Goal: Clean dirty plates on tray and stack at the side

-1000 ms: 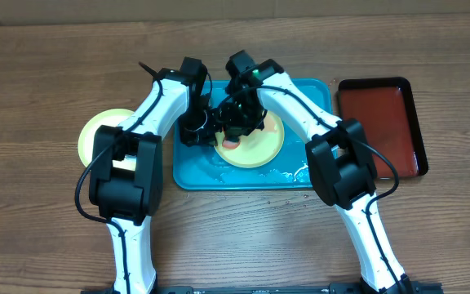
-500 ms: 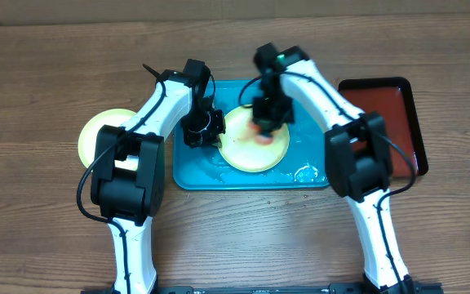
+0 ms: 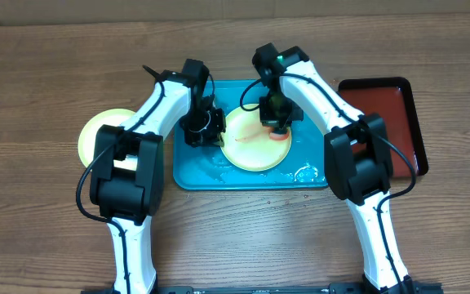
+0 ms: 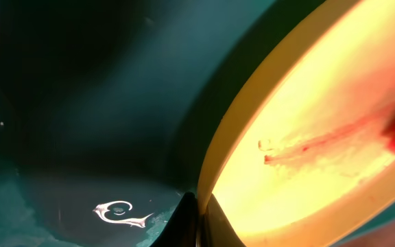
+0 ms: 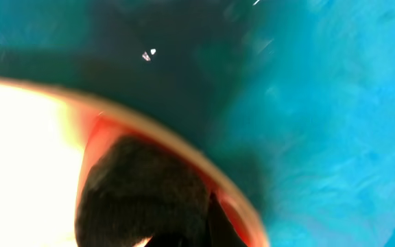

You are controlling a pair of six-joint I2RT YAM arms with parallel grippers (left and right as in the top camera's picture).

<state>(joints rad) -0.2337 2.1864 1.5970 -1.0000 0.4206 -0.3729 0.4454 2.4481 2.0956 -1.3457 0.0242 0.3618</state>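
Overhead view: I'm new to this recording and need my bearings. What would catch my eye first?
The left gripper and right gripper meet over a yellow-green plate on the turquoise tray, one at its left rim, the other above its right side. A red streak crosses the plate. A second plate lies on the table at left, a dark red tray at right.

Overhead, I am seeing no fingertips: left gripper and right gripper are covering their own jaws. Right wrist view is coming through blurred; I am failing to identify the dark blob on the rim of the light yellow-green round plastic plate.
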